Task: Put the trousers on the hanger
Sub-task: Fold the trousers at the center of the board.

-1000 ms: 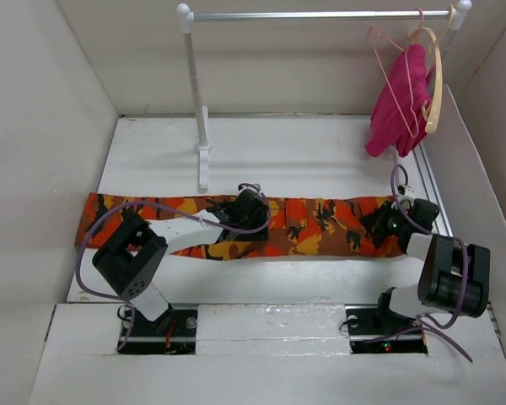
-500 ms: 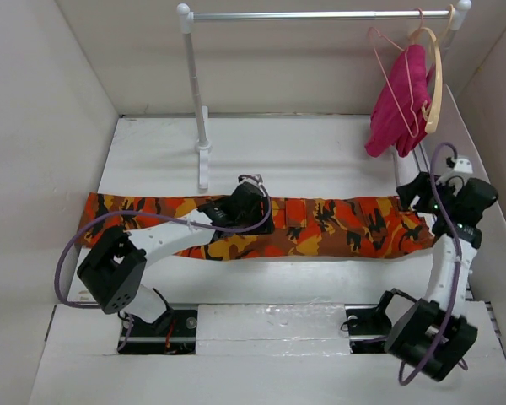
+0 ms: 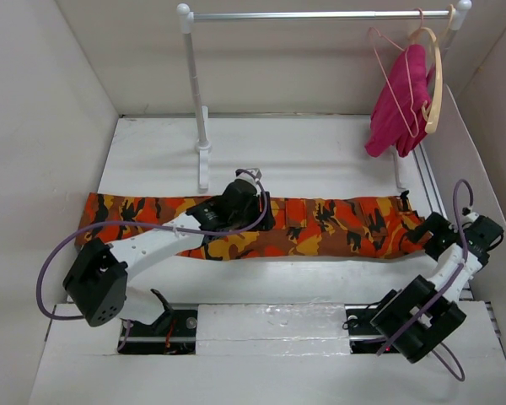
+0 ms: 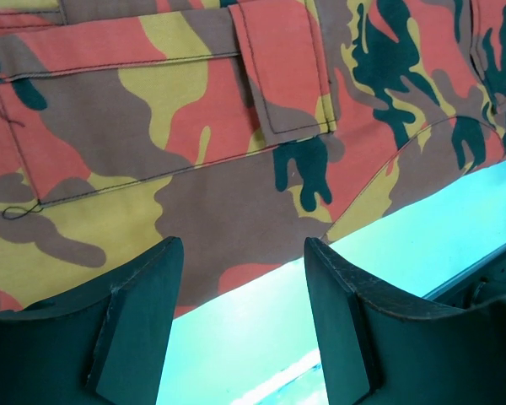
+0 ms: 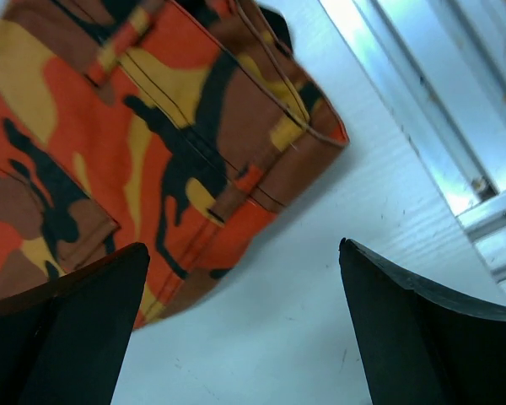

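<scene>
The white table [image 3: 320, 160] has the trousers [image 3: 320, 226] lying flat across it. The hanger [image 3: 374, 34] hangs on the rail [image 3: 320, 14] at the back. The left gripper [image 4: 240, 253] and right gripper [image 5: 244, 253] have fingers spread, holding nothing.

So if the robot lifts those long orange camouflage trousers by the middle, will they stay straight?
Probably flop: the orange, red and yellow camouflage cloth trousers lie flat and thin along the white table, so both ends would likely droop. The stitched pocket flap suggests soft fabric, so pushing might bunch them up.
</scene>
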Controlling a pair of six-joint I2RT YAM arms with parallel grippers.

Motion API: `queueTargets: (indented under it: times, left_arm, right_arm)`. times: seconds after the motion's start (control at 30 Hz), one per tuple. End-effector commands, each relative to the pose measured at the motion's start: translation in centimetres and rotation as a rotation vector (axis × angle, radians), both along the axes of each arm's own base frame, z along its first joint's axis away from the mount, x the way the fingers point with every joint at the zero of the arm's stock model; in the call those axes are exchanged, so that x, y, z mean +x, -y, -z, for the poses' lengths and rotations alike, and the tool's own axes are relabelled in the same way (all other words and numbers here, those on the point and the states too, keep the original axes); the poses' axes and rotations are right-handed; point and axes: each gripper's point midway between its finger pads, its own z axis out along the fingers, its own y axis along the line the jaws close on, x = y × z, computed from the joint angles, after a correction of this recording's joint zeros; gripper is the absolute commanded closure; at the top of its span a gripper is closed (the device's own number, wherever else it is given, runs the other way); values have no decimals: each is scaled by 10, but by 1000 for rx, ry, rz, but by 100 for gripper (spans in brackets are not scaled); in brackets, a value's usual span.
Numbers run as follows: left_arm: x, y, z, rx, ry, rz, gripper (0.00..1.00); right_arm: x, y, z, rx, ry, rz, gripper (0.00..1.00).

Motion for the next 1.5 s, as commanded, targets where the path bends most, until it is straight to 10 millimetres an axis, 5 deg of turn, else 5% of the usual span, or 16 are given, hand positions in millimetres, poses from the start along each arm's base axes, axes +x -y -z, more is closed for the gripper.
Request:
queueTargets:
  times: [0.0,0.33,0.43,0.53,0.57,0.63,0.73,0.87,1.07,1.33,1.47]
  left_arm:
    - [-5,-6,-8,-14,32,19,44]
    - [-8,3,4,-8,-5,64,46]
    - [-10,2,18,15,-35,58,56]
    - [-10,-1,26,31,-52,34,86]
    - [-10,-2,28,34,-57,29,98]
    - [-11,-4,31,41,-69,18,100]
    - [-14,-8,36,54,-78,16,100]
    - [-19,-15,47,84,-100,15,100]
    - [-26,-22,61,115,-129,15,100]
    - [-63,26,52,81,-132,163,100]
    - [-87,53,61,105,-150,219,100]
  right_arm:
    - [3,5,5,8,27,4,0]
    - [25,-15,59,196,121,-27,1]
    - [23,-18,72,214,108,-23,5]
    - [24,-21,79,236,115,-35,34]
    - [26,-22,78,241,125,-47,67]
    - [32,-27,66,258,169,-87,95]
    - [30,-19,25,166,180,-78,100]
    - [21,-3,-66,-96,249,-60,100]
    - [17,-26,-157,-233,232,-183,100]
    - [5,-29,-267,-429,328,-166,100]
    - [1,-46,-343,-542,476,-186,100]
